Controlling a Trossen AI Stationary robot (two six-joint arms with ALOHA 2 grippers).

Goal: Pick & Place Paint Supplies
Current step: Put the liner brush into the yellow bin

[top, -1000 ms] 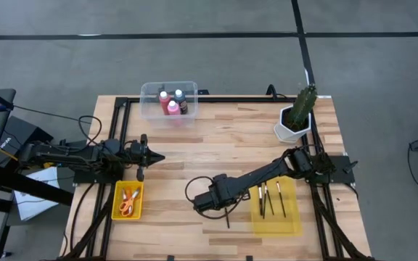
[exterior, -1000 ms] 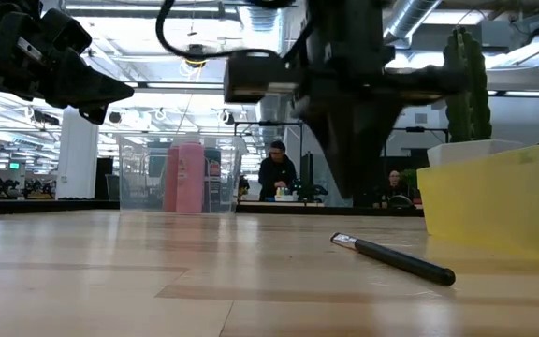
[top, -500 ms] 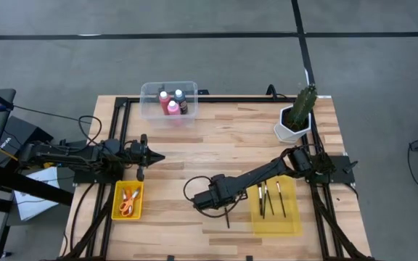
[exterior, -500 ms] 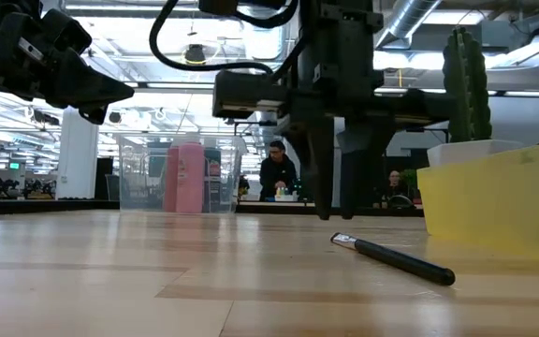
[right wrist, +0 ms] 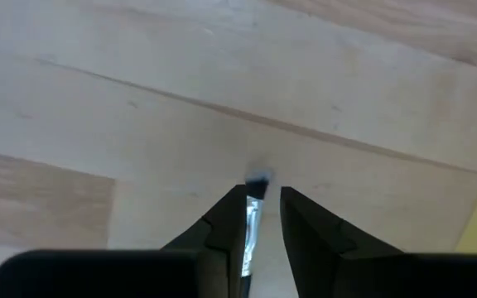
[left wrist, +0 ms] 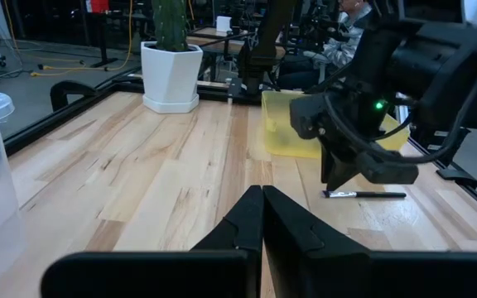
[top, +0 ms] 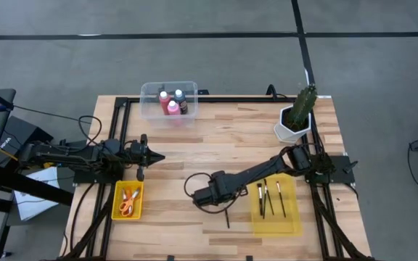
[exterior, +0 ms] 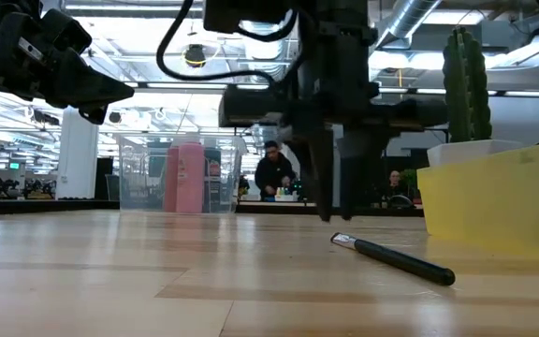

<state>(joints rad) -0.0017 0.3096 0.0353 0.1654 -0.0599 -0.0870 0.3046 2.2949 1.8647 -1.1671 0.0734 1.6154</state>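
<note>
plant (top: 303, 105) in white pot: table's far right corner | seated person (exterior: 271, 174): room behind table (top: 216, 152)

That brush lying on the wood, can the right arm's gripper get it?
Probably yes. The right gripper hangs open just above the brush, and its wrist view shows the brush lined up between its fingers. Nothing lies between them; the yellow tray sits off to one side.

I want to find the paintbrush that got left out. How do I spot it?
Find the yellow tray on the table's right side, holding four brushes. Just outside it, under the right gripper, one brush lies alone on bare wood.
</note>
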